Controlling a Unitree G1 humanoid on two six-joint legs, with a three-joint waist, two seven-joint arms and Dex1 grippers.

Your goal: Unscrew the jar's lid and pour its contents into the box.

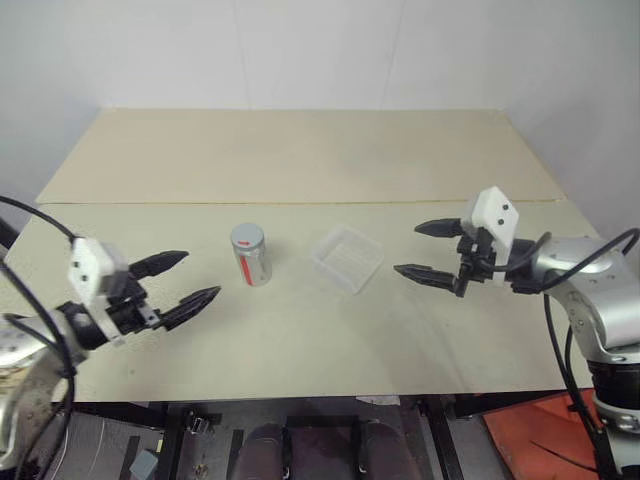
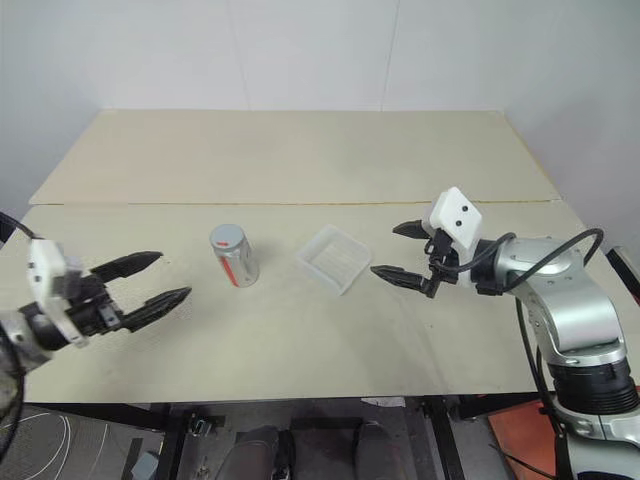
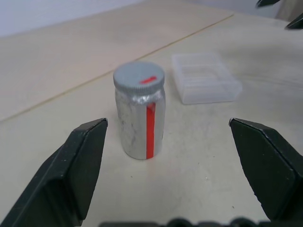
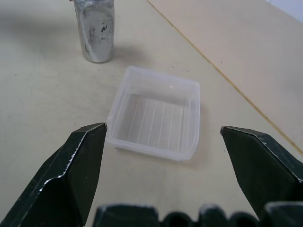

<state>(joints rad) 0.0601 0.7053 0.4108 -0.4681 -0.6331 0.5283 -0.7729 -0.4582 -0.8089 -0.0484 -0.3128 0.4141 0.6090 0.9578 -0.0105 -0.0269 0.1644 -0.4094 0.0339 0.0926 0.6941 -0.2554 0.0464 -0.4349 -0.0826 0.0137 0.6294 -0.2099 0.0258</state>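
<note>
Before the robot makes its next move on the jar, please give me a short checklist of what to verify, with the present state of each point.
1. Jar stands upright on the table: ok.
2. Lid is on the jar, not yet unscrewed: ok for starting.
3. Left gripper has its jaws open, apart from the jar and facing it: ok.
4. Right gripper has its jaws open, nothing held, facing the box: ok.
5. Box sits flat beside the jar, mouth up and empty: ok.
6. Contents level inside the jar: cannot tell, the wall looks silvery and hides it.
</note>
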